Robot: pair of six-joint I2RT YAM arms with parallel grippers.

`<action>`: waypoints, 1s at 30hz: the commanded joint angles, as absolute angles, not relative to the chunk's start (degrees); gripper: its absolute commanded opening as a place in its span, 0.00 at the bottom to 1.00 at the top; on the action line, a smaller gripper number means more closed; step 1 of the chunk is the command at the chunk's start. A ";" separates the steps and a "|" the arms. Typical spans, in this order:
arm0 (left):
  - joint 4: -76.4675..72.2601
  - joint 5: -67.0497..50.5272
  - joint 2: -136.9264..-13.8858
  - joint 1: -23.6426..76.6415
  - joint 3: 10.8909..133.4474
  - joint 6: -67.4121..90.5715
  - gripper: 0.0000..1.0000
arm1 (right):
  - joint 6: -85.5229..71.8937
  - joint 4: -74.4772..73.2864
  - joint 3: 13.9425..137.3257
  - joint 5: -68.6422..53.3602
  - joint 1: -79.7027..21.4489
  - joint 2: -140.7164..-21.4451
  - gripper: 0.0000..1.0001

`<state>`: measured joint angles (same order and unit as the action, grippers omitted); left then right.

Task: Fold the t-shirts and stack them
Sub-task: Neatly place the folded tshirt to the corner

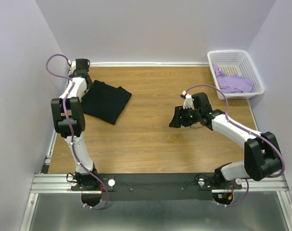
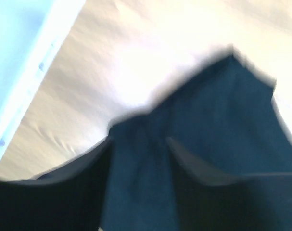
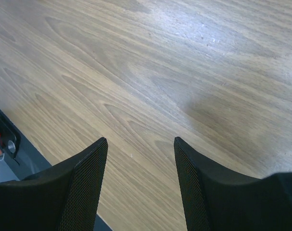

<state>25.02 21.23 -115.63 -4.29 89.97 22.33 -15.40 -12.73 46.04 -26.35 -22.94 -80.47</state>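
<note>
- So, left gripper (image 2: pixel 138 142) state?
- Jaws spread, nothing clamped that I can see. The wrist view is blurred, but dark cloth shows in the gap and runs on past both tips.
- Where's it sitting?
- Far-left corner of the table (image 1: pixel 150 139), over the left edge of the black t-shirt (image 1: pixel 105 101). The left arm is stretched well out from its base, wrist pointing down.
- Shirt condition?
- Folded into a rough rectangle, lying flat on the wood and skewed to the table edges. One corner points toward table centre. Can't tell the layer count from above.
- Right gripper (image 3: pixel 141 139)?
- Also spread, and empty. Bare wood grain shows between and below the jaws, and it hangs above the table. In the top view it's right of centre, pointing left, well apart from the black shirt.
- Second shirt?
- The lavender t-shirt (image 1: pixel 234 83) is in the white lattice basket (image 1: pixel 232 52) at the far-right corner. Unfolded and bunched up. Well apart from both grippers.
- Anything stacked?
- No. One shirt is on the wood far left, the other in the basket far right.
</note>
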 commanded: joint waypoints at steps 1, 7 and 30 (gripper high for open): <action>27.69 22.07 -115.32 -8.17 95.71 21.53 0.65 | -14.15 -15.99 46.41 -25.93 -23.29 -77.96 0.66; 18.49 8.81 -98.46 -9.84 77.73 29.52 0.70 | -14.59 -16.26 46.32 -25.92 -23.29 -76.55 0.66; -17.03 -13.88 -82.16 -11.87 29.18 50.52 0.71 | -14.77 -16.52 45.00 -22.77 -23.29 -67.68 0.83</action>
